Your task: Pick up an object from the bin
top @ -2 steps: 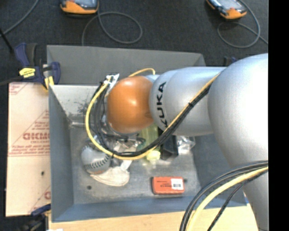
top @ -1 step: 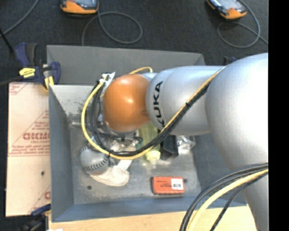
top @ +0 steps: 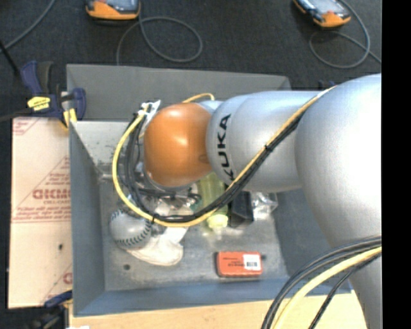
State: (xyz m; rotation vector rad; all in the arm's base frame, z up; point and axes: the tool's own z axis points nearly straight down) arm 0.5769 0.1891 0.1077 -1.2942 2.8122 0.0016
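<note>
Reaching in: the arm [top: 302, 148] is spanning the bin from the right, its orange wrist cover [top: 176, 144] hanging above the left-middle of the floor.
Gripper: the gripper [top: 149, 196] is sitting beneath that cover, mostly hidden by it and by yellow and black cables [top: 119, 160]; whether it is released or clenched cannot be told.
Bin: the grey metal bin [top: 87, 212] is holding a small heap under the wrist and one loose thing toward the front.
Nearest things: a grey rounded thing [top: 127, 230] with a dotted seam is lying just below the gripper on the left, touching a white soft lump [top: 160, 249] on its right.
Heap: a pale green cylinder [top: 209, 189], a yellow-green piece [top: 216, 222], a black block [top: 241, 207] and crinkled clear plastic [top: 264, 204] are crowding together under the arm.
Front: an orange flat packet [top: 239, 263] with a white label is lying alone near the front wall.
Surface: the dark floor [top: 257, 45] around the bin is carrying looped black leads [top: 170, 38].
Far edge: two orange-and-blue things [top: 112, 8] [top: 324, 11] are lying at the top.
</note>
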